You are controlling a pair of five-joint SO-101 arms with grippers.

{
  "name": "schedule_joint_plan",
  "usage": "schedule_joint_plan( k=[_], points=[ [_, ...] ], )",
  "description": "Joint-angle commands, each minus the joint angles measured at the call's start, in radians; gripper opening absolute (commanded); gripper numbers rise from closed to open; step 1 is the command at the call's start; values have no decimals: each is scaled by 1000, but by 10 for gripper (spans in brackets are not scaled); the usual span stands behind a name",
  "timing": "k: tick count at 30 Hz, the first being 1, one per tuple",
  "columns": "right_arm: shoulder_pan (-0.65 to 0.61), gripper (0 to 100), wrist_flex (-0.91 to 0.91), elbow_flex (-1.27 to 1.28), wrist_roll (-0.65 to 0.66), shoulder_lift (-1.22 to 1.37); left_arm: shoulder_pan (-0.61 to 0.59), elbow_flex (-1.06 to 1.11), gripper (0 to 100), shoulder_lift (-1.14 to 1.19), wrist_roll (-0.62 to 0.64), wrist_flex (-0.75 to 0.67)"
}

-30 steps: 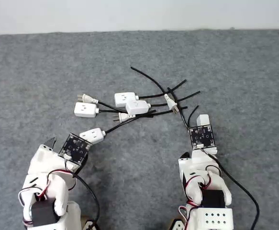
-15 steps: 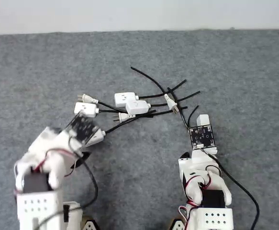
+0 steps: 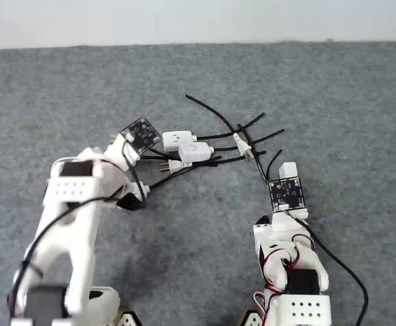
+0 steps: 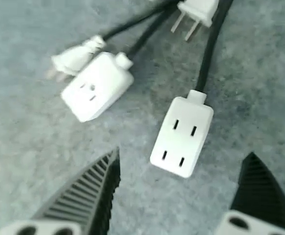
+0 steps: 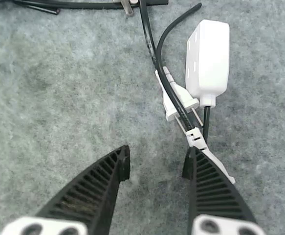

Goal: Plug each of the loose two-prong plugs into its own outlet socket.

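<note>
On the grey, felt-like mat [image 3: 41, 102], the left gripper [image 4: 184, 155] hangs with its ribbed black fingers [image 4: 96, 191] spread wide above a smooth white rectangular outlet socket [image 4: 182, 136]. This socket has four slots and lies flat at the end of a black cord [image 4: 208, 54]. Beside it lie a rounder socket block [image 4: 97, 87] and a loose two-prong plug [image 4: 197, 10]. Further right, the right gripper [image 5: 157, 152] is parted too, just short of a white plug [image 5: 175, 100] that lies just beside a long socket [image 5: 208, 54].
</note>
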Motion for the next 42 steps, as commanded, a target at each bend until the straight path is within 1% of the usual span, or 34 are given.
schedule_joint_plan(
  k=[1, 6, 11, 19, 22, 28, 29, 37, 39, 42],
  points=[
    [2, 191, 2, 17, 12, -2, 3, -136, 370, 186, -29, -37],
    [2, 191, 2, 17, 12, -2, 8, -203, 370, 328, -68, -34],
    [2, 191, 2, 17, 12, -2, 3, -259, 370, 413, -84, -37],
    [2, 191, 2, 17, 12, -2, 3, -294, 363, 456, -83, -26],
    [2, 191, 2, 17, 12, -2, 6, -309, 292, 463, -84, 17],
    [2, 191, 2, 17, 12, -2, 9, -308, 58, 463, -84, 34],
    [2, 191, 2, 17, 12, -2, 8, -308, 32, 463, -81, 34],
    [2, 191, 2, 17, 12, -2, 11, -295, 32, 456, -84, 78],
    [2, 191, 2, 17, 12, -2, 11, -303, 22, 451, -84, 107],
    [2, 191, 2, 17, 12, -2, 12, -303, 19, 402, -86, 133]
  ],
)
